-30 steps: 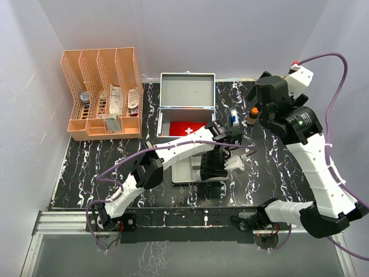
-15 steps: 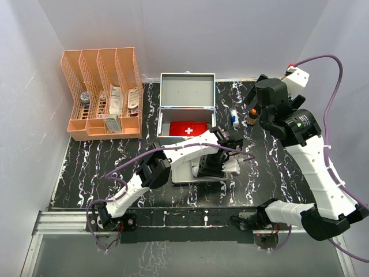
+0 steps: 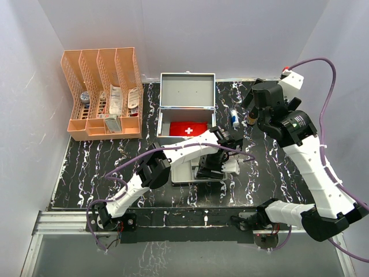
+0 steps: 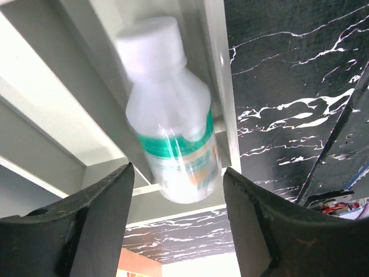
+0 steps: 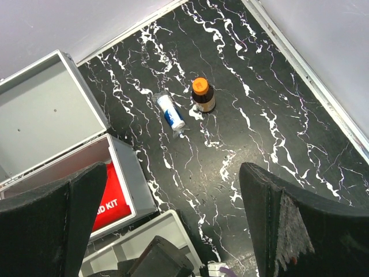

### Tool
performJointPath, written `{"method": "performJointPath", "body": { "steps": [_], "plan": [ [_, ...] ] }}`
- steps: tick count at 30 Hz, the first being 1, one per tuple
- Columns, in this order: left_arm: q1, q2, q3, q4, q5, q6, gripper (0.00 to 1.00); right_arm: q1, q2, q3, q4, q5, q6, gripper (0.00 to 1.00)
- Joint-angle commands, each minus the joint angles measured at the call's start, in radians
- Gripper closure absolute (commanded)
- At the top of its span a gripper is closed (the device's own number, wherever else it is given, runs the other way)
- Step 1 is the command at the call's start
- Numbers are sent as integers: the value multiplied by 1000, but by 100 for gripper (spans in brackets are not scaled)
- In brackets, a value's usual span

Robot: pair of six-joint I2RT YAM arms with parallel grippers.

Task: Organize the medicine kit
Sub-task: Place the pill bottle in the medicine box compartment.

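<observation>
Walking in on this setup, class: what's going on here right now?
Two robot arms are sorting medical supplies. The left gripper hangs open over the grey divided tray, with a white bottle between its jaws, apparently in a compartment at the tray's edge. The right gripper is wide open above the table, over a brown orange-capped bottle and a small white-and-blue tube. The medicine kit stands open with a red first-aid pouch inside.

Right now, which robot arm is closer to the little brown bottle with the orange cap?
Right. The right arm hangs its jaws above the brown bottle. The left arm has its jaws farther off, over the grey tray, a white bottle between them.
</observation>
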Motion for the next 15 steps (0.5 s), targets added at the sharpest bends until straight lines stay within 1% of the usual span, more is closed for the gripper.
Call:
{"method": "performJointPath", "body": {
  "steps": [1, 3, 4, 7, 11, 13, 15],
  "plan": [
    [-6, 13, 39, -39, 17, 9, 33, -7, -33, 0, 39, 19, -6, 2],
    [-6, 17, 45, -39, 21, 10, 26, -7, -31, -1, 39, 21, -12, 2],
    [-6, 19, 47, -38, 21, 8, 25, -8, -29, -1, 39, 22, -15, 2],
    [-6, 24, 72, -38, 20, -3, 22, -10, -25, -2, 41, 21, -31, 2],
    [-5, 17, 142, -30, 28, -49, 18, -15, -4, 2, 43, 8, -76, 2],
    [-5, -12, 143, -1, 34, -83, 18, -20, 19, 14, 48, -13, -112, 2],
    [-4, -64, 110, 47, 38, -116, 17, -26, 45, 42, 51, -28, -136, 2]
  ]
}}
